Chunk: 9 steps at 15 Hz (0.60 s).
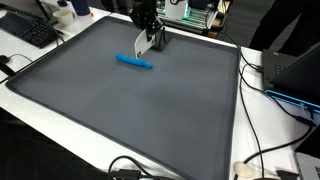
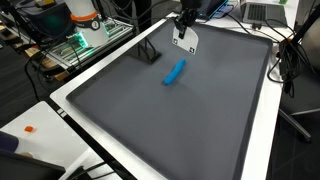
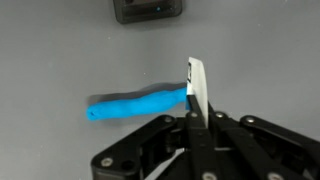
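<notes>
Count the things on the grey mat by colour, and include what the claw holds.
Blue: 1, a stick
White: 1, a card in the shut claw
Black: 1, a small stand
Total: 3

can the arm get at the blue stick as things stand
Probably yes: the blue stick lies bare on the gray mat right by the arm, nothing between. But the jaws are shut on a white card, so a grasp looks unlikely for now.
</notes>
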### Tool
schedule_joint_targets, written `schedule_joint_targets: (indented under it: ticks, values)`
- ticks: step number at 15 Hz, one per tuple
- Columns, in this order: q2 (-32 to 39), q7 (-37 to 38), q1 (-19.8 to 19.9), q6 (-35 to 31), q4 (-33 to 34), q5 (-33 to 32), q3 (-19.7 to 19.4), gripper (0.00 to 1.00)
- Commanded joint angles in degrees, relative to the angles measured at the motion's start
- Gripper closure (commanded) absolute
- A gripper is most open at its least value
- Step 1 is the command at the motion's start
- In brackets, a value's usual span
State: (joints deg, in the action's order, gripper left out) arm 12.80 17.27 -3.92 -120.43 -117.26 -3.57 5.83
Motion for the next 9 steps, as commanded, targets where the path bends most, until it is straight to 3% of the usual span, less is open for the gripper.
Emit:
schedule_joint_targets:
  ticks: [1, 9]
  values:
    - [0.83, -4.61, -0.91, 1.30, 0.44, -1.18, -1.02, 0.99]
    - [0.62, -5.15, -0.88, 0.22, 0.10, 0.22, -1.10, 0.96]
